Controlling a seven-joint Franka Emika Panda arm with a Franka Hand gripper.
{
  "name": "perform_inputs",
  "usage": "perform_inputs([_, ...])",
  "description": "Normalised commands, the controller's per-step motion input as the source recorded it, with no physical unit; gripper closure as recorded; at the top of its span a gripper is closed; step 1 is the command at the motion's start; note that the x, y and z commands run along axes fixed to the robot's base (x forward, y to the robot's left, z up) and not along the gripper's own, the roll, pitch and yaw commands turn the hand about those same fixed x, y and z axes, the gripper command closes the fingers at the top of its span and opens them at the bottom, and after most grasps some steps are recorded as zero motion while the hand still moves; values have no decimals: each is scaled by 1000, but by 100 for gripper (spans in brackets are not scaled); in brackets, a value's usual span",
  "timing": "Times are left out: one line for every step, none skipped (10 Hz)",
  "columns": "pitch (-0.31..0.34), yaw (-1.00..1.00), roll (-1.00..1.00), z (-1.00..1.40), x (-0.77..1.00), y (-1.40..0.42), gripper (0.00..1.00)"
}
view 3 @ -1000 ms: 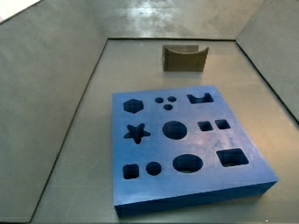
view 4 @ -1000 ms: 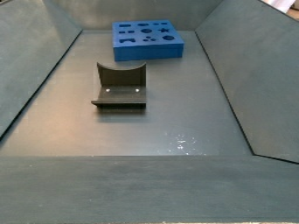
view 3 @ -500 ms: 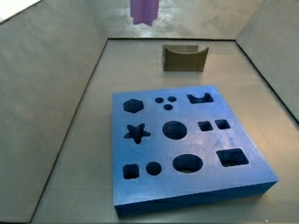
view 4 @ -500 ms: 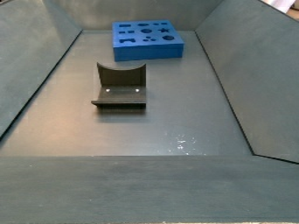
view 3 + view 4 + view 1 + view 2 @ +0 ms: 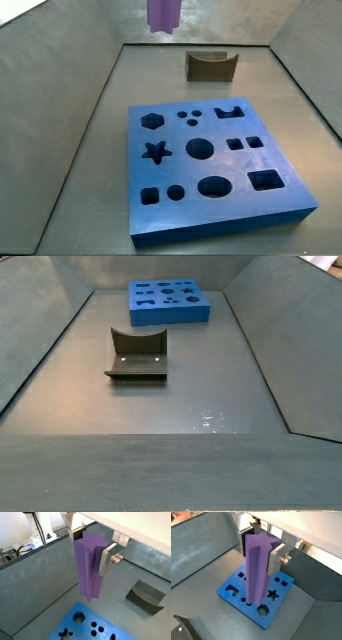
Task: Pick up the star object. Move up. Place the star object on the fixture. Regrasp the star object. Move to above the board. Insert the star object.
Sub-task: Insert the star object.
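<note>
Hanging above the board, gripper clamps star object.

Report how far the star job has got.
Done: the star object is regrasped, hanging upright in the shut gripper, and the fixture stands empty. In hand: carrying it high over the board; only its lower tip shows in a side view. Left: descent and insertion, the star cut-out is unfilled.

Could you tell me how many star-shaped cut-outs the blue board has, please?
1: the star-shaped cut-out, near the left edge of the thick blue board in a side view; none hidden. The gripper holds the light-purple star prism above.
</note>
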Motion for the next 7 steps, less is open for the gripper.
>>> perform_inputs([0,0,-201,-411,0,-451,100])
perform_inputs([-10,-43,-253,-514,-97,-614,100])
perform_inputs([-29,-77,-197,-626,-163,-700,100])
perform_inputs([-27,-157,-194,-646,-200,-731,100])
perform_inputs([-60,-323,-150,-706,-271,-691,100])
perform_inputs([-50,-449,-143,-734,-234,-534,100])
perform_inputs([-137,-606,-139,-623,-189,-406,100])
